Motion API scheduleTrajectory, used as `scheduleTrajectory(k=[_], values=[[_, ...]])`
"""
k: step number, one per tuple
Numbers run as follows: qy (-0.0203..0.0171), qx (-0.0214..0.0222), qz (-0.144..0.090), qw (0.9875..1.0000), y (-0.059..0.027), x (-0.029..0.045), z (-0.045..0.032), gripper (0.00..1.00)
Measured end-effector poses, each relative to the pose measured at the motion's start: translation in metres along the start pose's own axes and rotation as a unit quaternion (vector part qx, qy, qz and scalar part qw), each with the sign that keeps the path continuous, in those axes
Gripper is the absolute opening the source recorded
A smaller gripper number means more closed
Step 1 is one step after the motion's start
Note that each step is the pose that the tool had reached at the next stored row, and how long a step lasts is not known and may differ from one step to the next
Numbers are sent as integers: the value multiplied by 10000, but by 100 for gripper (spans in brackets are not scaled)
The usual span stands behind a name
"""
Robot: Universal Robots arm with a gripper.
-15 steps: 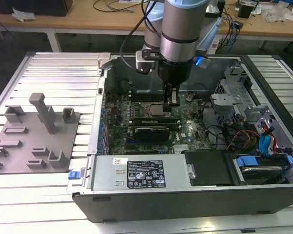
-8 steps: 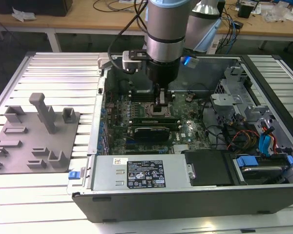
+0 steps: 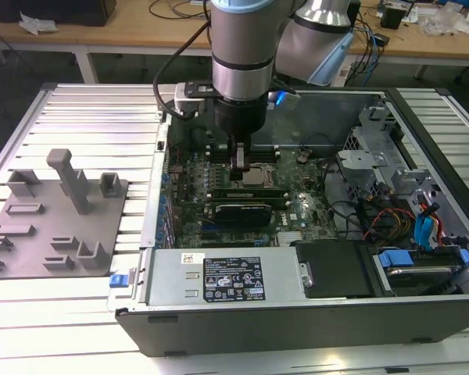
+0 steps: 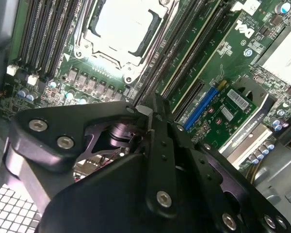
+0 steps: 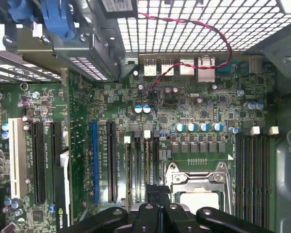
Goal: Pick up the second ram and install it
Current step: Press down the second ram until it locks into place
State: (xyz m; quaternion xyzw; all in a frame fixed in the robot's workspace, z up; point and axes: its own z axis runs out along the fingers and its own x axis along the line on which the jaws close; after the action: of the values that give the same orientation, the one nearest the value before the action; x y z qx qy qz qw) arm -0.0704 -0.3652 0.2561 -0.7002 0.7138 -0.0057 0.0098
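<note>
Exterior view: hanging low over the motherboard (image 3: 297, 212) inside the open case, with the gripper (image 3: 240, 164) pressed together and poised just above the processor socket (image 3: 258, 176). Judging the long green stick lying just beside that socket to be the second ram (image 3: 246, 190), apparently resting in a slot; not managing to tell whether fully seated.

Second wrist view: showing the gripper (image 4: 148, 109) with fingers meeting in a thin line, aiming along the dark memory slots (image 4: 184, 53).

First wrist view: looking down past the gripper (image 5: 157, 193) onto the same memory slots (image 5: 136, 165), next to the processor socket (image 5: 199, 187).

Risking, from here, pressing off-centre and tilting the stick, leaving one end clip unlatched, or drifting sideways and striking the socket frame.
</note>
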Motion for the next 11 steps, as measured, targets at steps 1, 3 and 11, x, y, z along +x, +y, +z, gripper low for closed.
scheduleTrajectory(k=[1, 3, 11], values=[[0, 0, 0, 10000, 0, 3, 1, 8], [0, 0, 0, 10000, 1, 6, 54, 8], [4, 0, 0, 10000, 4, 27, 178, 8]])
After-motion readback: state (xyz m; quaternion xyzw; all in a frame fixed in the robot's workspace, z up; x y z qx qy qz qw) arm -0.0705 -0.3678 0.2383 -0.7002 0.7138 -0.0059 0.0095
